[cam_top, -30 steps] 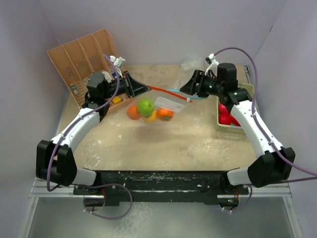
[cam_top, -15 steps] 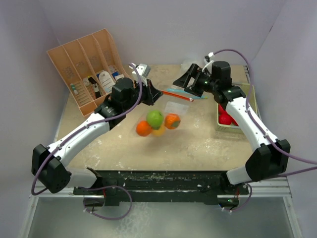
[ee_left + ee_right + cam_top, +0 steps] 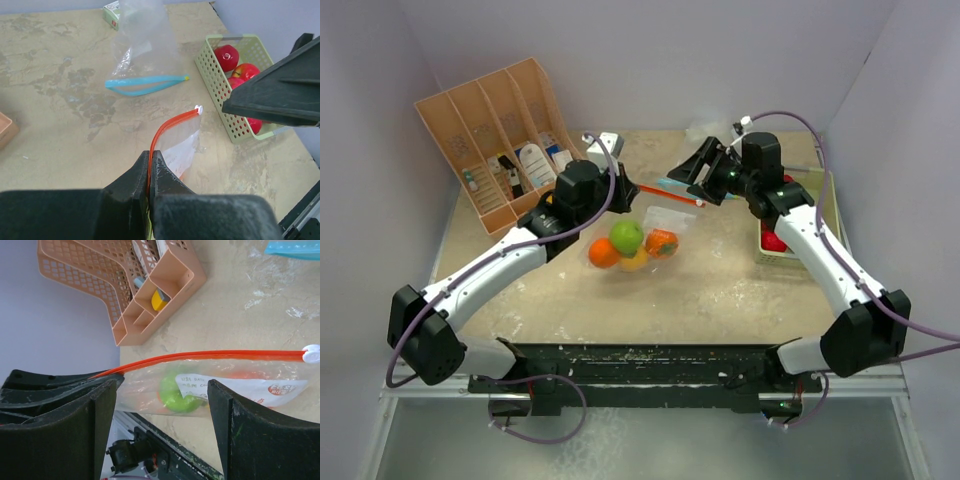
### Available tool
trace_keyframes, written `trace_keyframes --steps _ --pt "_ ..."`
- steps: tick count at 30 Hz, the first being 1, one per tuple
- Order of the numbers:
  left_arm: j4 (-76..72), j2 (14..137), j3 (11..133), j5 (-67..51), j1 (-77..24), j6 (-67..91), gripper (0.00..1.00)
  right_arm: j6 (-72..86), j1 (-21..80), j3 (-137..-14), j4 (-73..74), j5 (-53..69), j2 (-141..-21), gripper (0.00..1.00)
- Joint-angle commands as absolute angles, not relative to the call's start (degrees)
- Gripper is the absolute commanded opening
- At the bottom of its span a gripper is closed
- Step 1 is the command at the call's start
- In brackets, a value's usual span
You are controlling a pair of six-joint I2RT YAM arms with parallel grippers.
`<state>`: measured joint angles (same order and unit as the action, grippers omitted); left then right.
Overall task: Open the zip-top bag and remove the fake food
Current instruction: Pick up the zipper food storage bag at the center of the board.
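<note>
From above, the left gripper (image 3: 626, 190) pinches the zip-top bag (image 3: 660, 215) by its red zipper; fake food (image 3: 627, 237) sits inside, over the tabletop (image 3: 720, 290) centre. Left wrist: jaws closed tight on the zipper strip. Right wrist: the right gripper (image 3: 162, 385) gapes wide, holding nothing, with the bag beyond.

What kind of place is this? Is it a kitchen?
Probably not; it looks like a robot practice booth. Two robot arms are bolted to a table, plain walls close it in, and the plastic bag holds toy fruit.
</note>
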<state>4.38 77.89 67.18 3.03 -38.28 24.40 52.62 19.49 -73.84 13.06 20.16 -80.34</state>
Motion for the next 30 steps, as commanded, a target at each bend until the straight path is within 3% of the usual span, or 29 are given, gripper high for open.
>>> trace_keyframes --steps 1,9,19,24,27,30 --pt "2.4 77.9 70.1 4.7 -39.2 23.9 0.02 52.5 19.4 -76.1 14.5 17.0 -78.7 0.75" --pt "2.2 79.5 72.9 6.0 -42.8 23.5 0.02 64.7 19.7 -71.8 11.4 22.0 -81.8 0.73" --pt "0.7 80.5 73.3 5.3 -47.8 22.0 0.03 68.7 19.7 -74.7 15.1 23.2 -87.6 0.75" --pt "0.7 80.1 73.3 5.2 -48.1 21.2 0.05 68.2 19.9 -72.8 17.5 22.7 -87.0 0.55" --pt "0.7 80.1 73.3 4.7 -48.2 20.9 0.06 67.0 19.8 -71.1 18.3 22.3 -85.9 0.30" --pt "0.6 80.3 73.1 4.3 -48.2 21.4 0.08 64.3 19.9 -70.2 19.6 21.3 -84.7 0.12"
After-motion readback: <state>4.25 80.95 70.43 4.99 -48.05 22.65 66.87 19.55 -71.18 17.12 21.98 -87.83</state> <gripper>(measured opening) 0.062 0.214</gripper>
